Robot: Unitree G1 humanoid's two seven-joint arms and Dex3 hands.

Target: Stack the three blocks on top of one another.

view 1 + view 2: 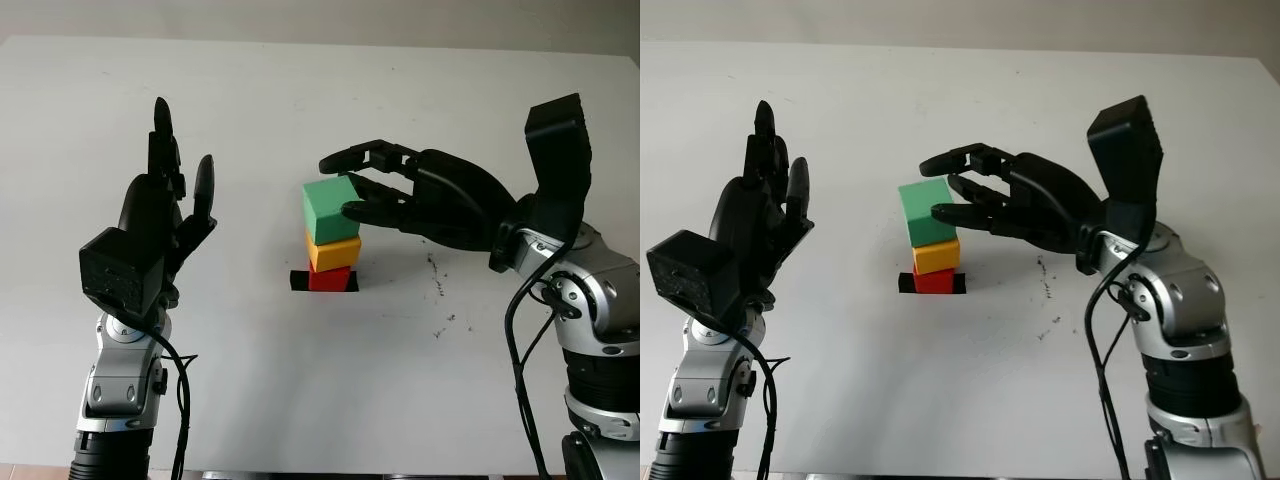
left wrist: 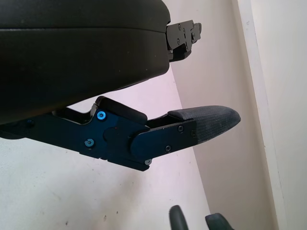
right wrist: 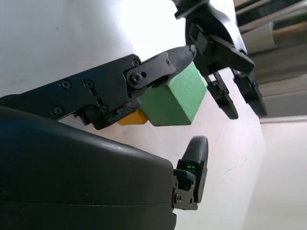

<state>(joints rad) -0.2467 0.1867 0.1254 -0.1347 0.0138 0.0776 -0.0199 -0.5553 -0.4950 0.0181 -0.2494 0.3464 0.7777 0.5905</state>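
Observation:
A three-block stack stands mid-table: the red block at the bottom, the yellow block on it, and the green block on top, slightly askew. My right hand reaches in from the right and arches around the green block. Its thumb touches the block's near side. The other fingers hover just past the far side, a little apart from it. My left hand is raised at the left, open, well away from the stack.
A black square mark lies on the white table under the red block. Small dark specks dot the table right of the stack. The table's far edge meets a grey wall.

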